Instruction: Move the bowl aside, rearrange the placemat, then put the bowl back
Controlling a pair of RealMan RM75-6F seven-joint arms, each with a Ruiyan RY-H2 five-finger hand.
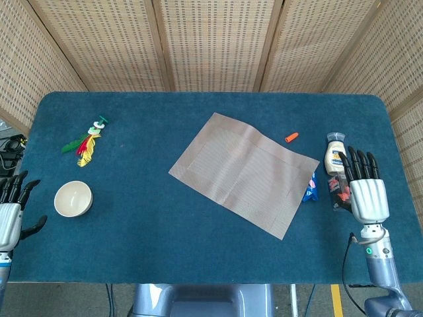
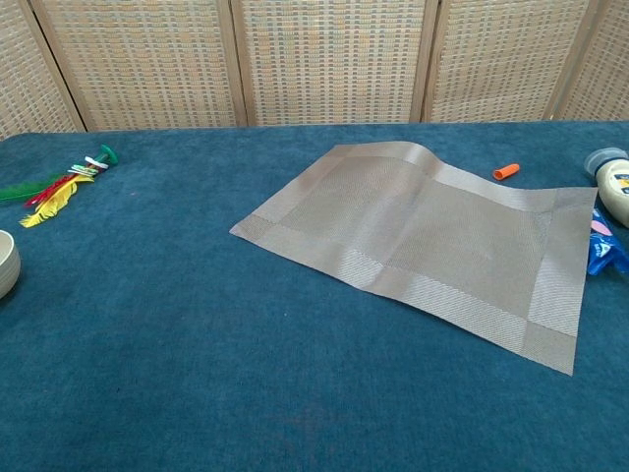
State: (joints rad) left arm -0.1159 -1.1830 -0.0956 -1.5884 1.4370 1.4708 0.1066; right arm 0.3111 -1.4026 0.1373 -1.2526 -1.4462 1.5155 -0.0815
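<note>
1. Bowl (image 1: 73,198): near the table's (image 1: 145,251) left front, well apart from the mat (image 1: 243,172). Likely light, rigid, smooth; grip the rim.
2. Mat: mid-table, skewed, slightly rippled; thin, flexible.
3. Left hand (image 1: 9,218) and right hand (image 1: 367,193): fingers apart, empty.

Bright even light, soft shadows, sharp pics, no glare.

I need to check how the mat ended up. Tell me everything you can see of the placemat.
The placemat is a brownish-grey woven rectangle with a wider border band. It lies skewed on the blue table, right of the middle, with a raised crease near its far edge. No hand touches it. A blue packet sits against its right edge; the orange piece lies apart.
</note>
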